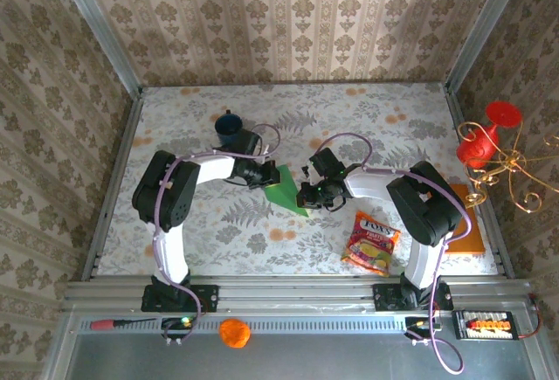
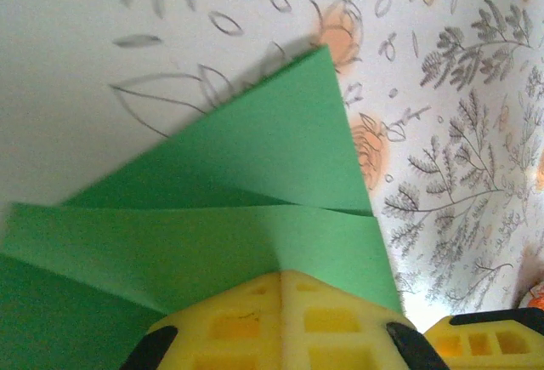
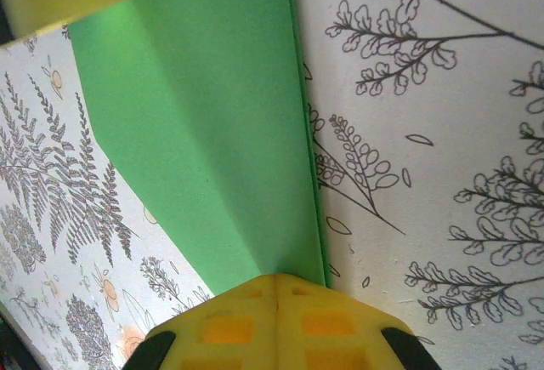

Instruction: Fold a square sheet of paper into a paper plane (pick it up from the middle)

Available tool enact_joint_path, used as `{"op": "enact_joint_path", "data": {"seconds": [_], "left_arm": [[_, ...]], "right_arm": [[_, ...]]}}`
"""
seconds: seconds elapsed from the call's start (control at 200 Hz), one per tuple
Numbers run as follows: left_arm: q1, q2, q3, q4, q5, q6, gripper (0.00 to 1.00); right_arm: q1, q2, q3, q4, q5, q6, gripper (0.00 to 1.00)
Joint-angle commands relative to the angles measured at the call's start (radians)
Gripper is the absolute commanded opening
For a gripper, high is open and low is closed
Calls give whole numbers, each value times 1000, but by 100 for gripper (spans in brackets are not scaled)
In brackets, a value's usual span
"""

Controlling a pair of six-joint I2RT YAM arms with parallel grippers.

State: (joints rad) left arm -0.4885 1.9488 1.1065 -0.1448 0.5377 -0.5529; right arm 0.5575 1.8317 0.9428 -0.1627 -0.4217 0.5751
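The green sheet of paper (image 1: 286,190) is folded into a layered, pointed wedge at the middle of the table, between my two grippers. My left gripper (image 1: 269,175) is shut on its upper left edge. In the left wrist view its yellow fingertips (image 2: 283,275) pinch the paper (image 2: 255,174), whose folded flaps fan out to a point. My right gripper (image 1: 306,195) is shut on the lower right edge. From the right wrist, that gripper (image 3: 277,278) clamps the narrow end of the paper (image 3: 212,132), with a long crease running away from it.
A blue mug (image 1: 229,124) stands just behind the left arm's wrist. A colourful snack packet (image 1: 372,242) lies front right. An orange-brown board (image 1: 467,223) lies at the right edge below a red and gold ornament (image 1: 485,135). Patterned walls close in three sides.
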Motion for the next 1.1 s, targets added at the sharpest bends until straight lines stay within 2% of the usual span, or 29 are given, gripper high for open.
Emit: {"op": "enact_joint_path", "data": {"seconds": [0.0,0.24,0.49,0.795,0.955,1.095], "left_arm": [[83,17,-35,24,-137,69,7],[158,10,-28,20,-119,114,8],[184,-6,11,-40,-133,149,7],[197,-189,-38,-81,-131,156,8],[194,-294,-96,-56,-118,119,13],[177,-363,-159,-12,-127,69,22]], "right_arm": [[-5,84,-108,-328,198,-13,1],[-5,73,-126,-305,175,17,1],[-5,66,-130,-292,161,25,2],[-4,47,-111,-254,109,35,3],[-4,-13,-109,-170,35,45,6],[-5,-116,-69,-26,-82,70,15]]}}
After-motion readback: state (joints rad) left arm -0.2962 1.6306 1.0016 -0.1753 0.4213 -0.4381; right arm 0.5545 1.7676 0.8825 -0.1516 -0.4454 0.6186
